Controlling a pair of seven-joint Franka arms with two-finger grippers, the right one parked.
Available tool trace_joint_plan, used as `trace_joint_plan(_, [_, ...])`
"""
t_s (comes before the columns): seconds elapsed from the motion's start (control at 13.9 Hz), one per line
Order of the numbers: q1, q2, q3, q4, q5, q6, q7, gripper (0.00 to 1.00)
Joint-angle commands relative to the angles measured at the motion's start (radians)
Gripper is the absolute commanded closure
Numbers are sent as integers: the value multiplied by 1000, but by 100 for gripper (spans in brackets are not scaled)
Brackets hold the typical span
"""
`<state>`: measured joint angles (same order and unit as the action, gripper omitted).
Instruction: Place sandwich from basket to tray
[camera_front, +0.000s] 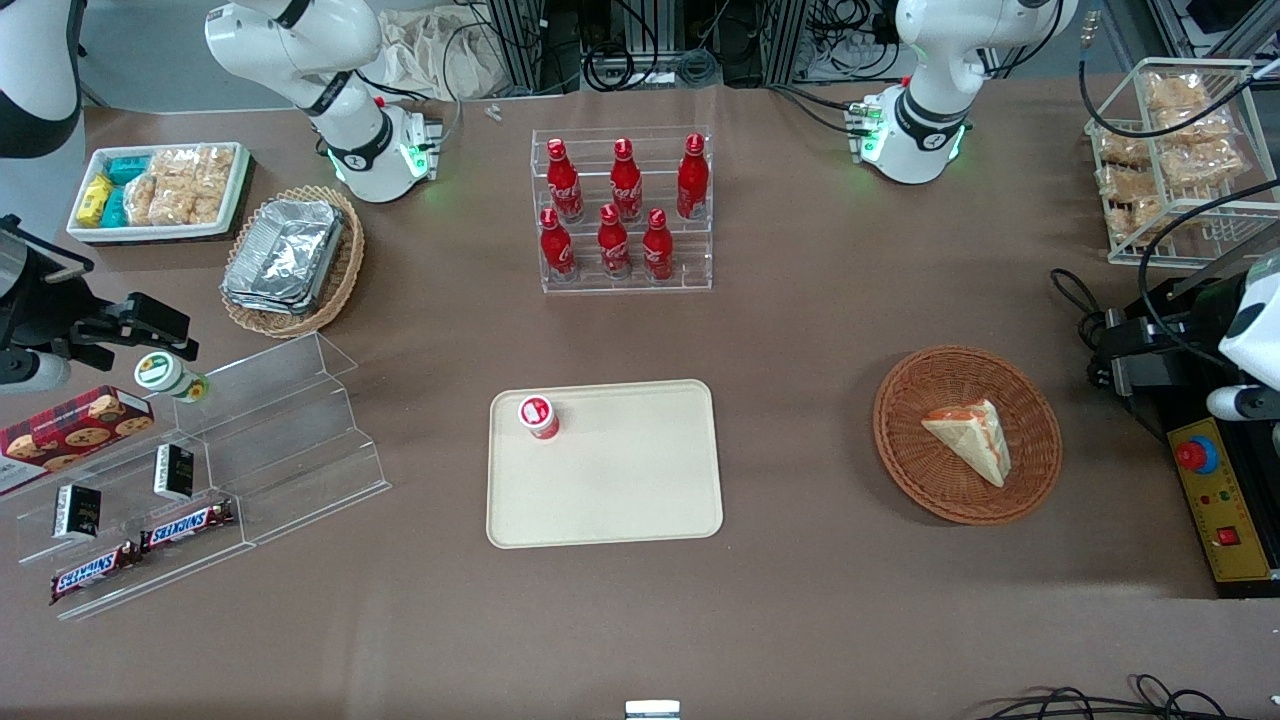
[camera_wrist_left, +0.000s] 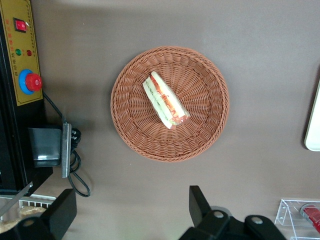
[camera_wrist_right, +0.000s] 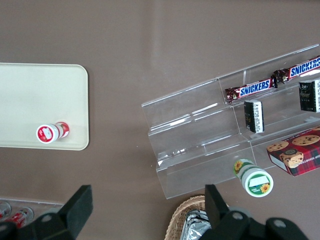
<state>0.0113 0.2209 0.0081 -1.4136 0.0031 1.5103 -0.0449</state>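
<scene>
Jaws (camera_wrist_left: 130, 212) spread wide, above table, sandwich (camera_wrist_left: 166, 100) in basket (camera_wrist_left: 200, 135) apart.

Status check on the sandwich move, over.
Gripper open, up above the table beside the basket, holding nothing. Sandwich lying in basket, untouched. Tray holds a small red-lidded cup at one corner.

Light: you get bright, even overhead light on the brown table (camera_front: 820, 330) | Shadows: soft, short beside the round reddish-brown wicker basket (camera_front: 967, 434) | Glare: shiny foil trays (camera_front: 285, 255) near the red bottles (camera_front: 620, 205) glint | Focus: left arm's gripper (camera_wrist_left: 132, 212), beside the basket, reads soft and dark.
</scene>
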Motion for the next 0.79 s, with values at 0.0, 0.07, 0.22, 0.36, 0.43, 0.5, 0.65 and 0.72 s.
trace_joint_plan(0.0, [-22, 14, 9, 19, -2, -13, -36, 0])
trace_joint_plan(0.07, [-22, 14, 7, 21, -2, -12, -46, 0])
trace_joint_plan(0.22, [-22, 15, 7, 21, -5, -7, -88, 0])
trace_joint_plan(0.36, [-24, 41, 7, 21, -6, 8, -151, 0])
trace_joint_plan(0.43, [-34, 49, 7, 16, -5, 27, -203, 0])
trace_joint_plan(0.5, [-54, 55, 9, 6, -2, 50, -254, 0])
trace_joint_plan(0.65, [-57, 60, 9, -13, -2, 77, -361, 0])
trace_joint_plan(0.72, [-57, 61, 9, -40, -2, 97, -395, 0])
